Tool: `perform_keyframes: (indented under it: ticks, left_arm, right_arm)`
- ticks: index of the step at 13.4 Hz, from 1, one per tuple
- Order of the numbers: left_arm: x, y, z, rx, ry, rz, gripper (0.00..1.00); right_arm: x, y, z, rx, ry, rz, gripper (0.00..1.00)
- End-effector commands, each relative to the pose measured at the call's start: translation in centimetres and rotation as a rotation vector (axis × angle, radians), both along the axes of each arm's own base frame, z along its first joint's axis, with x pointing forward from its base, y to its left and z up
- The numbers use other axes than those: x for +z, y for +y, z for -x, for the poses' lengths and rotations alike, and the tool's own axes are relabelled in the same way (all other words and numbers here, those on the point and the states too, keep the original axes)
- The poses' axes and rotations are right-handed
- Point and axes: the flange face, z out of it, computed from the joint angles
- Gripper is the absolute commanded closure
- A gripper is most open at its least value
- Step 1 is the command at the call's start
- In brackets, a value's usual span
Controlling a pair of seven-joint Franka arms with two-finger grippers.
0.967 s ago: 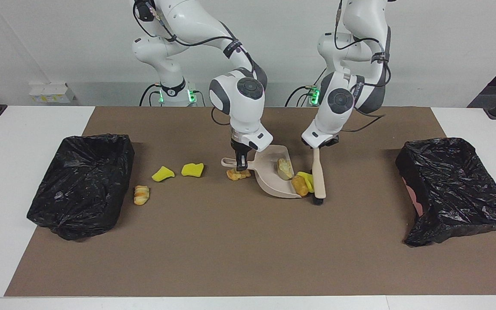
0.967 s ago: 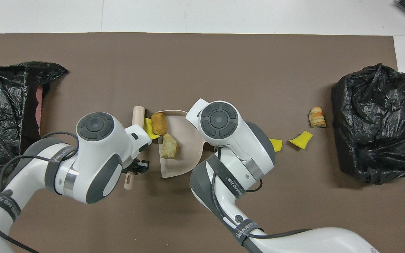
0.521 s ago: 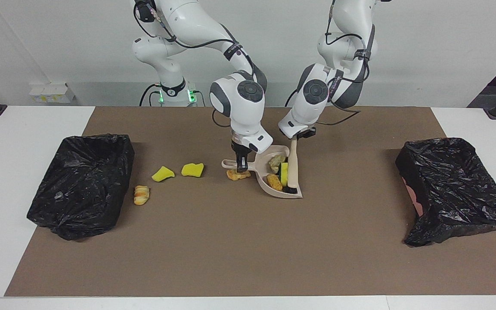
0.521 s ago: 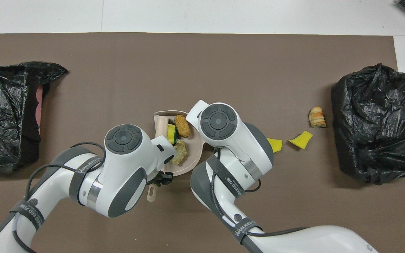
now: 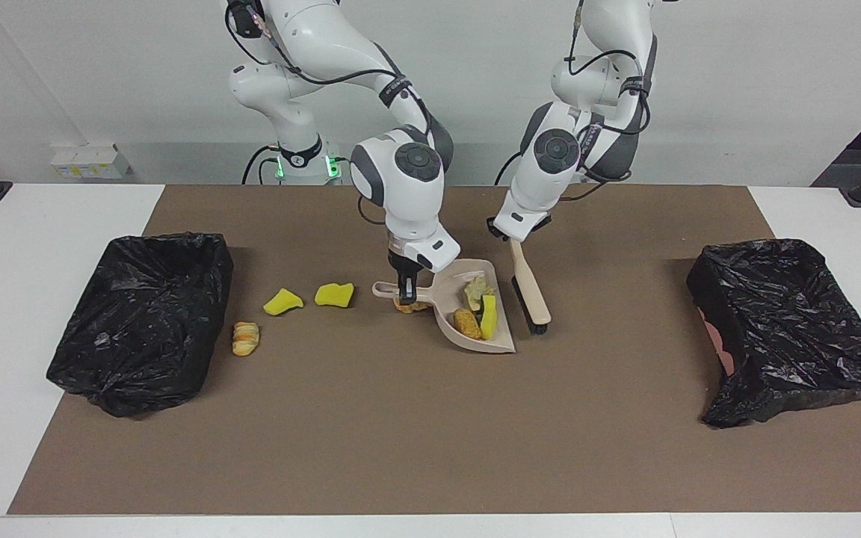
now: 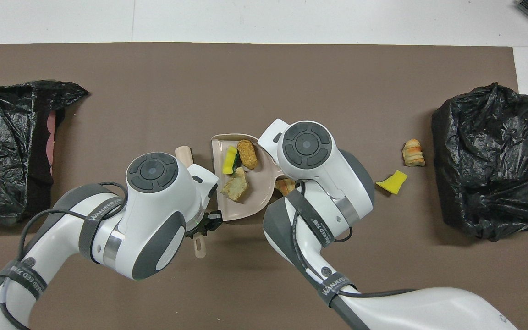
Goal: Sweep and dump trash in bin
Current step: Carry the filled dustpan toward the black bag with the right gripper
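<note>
**Colleague:** Which step did you take that moment for?

**Operator:** Between sweeps, I judged. My right gripper [image 5: 403,286] was clamped on the dustpan [image 5: 475,340] handle, with the pan seemingly tipped, its mouth toward the left arm's end of the table. My left gripper [image 5: 514,235] was clamped on the top of the brush [image 5: 531,293], whose bristled end was at the mat [image 5: 400,433] just beside the pan's mouth.

**Colleague:** And the trash?

**Operator:** Three bits lay in the pan: a pale beige piece [image 5: 477,289], a yellow sponge chunk [image 5: 489,316] and an orange bread piece [image 5: 466,323]. One more bread piece [image 5: 409,305] sat under the pan's handle, partly hidden by my right gripper. Two yellow chunks [image 5: 282,302] [image 5: 334,294] and a striped bread piece [image 5: 245,338] lay on the mat toward the right arm's end, near the black bin [image 5: 139,321] there. The other bin [image 5: 789,329] stood at the left arm's end.

**Colleague:** So what did the next move call for?

**Operator:** Either I carried the pan level to a bin and tipped it, or I reset it behind the stray bits. The piece under the handle worried me: the pan had to move off it before the brush could reach it.
</note>
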Motion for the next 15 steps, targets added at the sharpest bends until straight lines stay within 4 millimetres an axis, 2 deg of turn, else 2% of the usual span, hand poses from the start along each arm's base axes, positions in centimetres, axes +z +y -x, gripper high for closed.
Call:
perform_keyframes:
  ticks: [1,3,5,6,8,9,11,13,15]
  left_arm:
    - [1.1,1.0,0.3,-0.002,-0.01,-0.083,1.0]
    - [3.3,1.3,0.8,-0.009,-0.043,-0.081,1.0]
    - [4.8,1.0,2.0,-0.035,-0.044,-0.089,1.0]
    - [5.2,0.8,2.8,-0.042,-0.035,-0.099,1.0]
    - [4.9,0.9,4.1,-0.03,-0.012,-0.109,1.0]
    - [4.7,0.1,5.0,-0.046,-0.004,-0.093,1.0]
    - [4.1,-1.0,7.9,-0.055,-0.008,-0.044,1.0]
    - [2.9,-1.6,12.3,-0.065,-0.039,0.009,1.0]
    - [2.0,-3.4,17.0,-0.114,-0.056,0.027,1.0]
  right_arm:
    - [1.5,-1.1,-0.5,0.025,-0.009,-0.039,1.0]
    - [2.2,-2.4,-1.2,0.035,0.001,-0.074,1.0]
    - [3.2,-4.3,-1.8,0.017,0.004,-0.095,1.0]
    - [3.7,-5.1,-2.1,0.02,0.013,-0.098,1.0]
    - [5.1,-8.1,-3.3,0.034,0.035,-0.121,1.0]
    - [5.4,-9.7,-3.9,0.038,0.046,-0.138,1.0]
    - [6.1,-13.1,-4.8,0.053,0.069,-0.156,1.0]
    - [7.0,-17.4,-5.3,0.075,0.088,-0.154,1.0]
    - [7.4,-21.7,-5.8,0.089,0.095,-0.16,1.0]
